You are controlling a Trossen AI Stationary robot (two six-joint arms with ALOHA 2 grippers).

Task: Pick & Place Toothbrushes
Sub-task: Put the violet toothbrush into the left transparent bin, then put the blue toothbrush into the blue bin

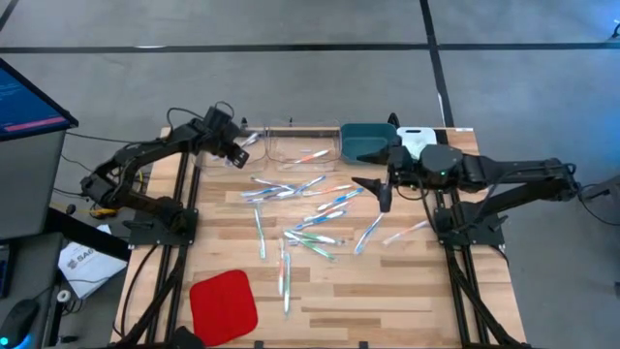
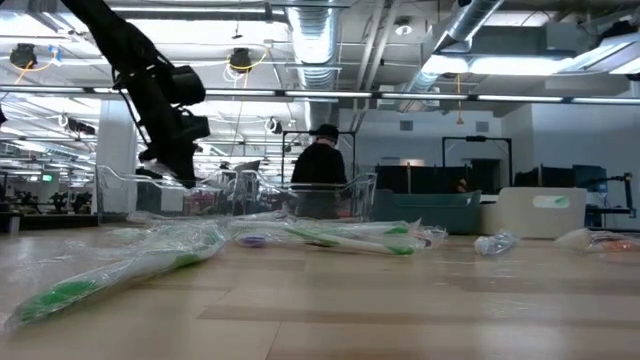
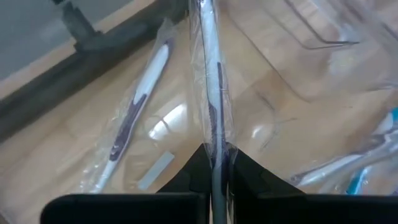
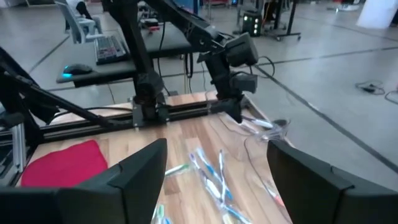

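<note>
Toothbrush: clamped in left gripper, long axis straight ahead.
Clear bin: beneath it.
Right gripper: jaws apart, waiting.

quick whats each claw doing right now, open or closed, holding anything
Left claw: closed on a wrapped toothbrush, over the clear bin.
Right claw: open, empty, above the scattered toothbrushes.

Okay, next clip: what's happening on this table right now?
The left pincer is shut on a wrapped toothbrush and holds it at the clear bin at the table's far edge. The right pincer hangs open over the loose toothbrushes scattered mid-table. A red pad lies near the front edge.
</note>
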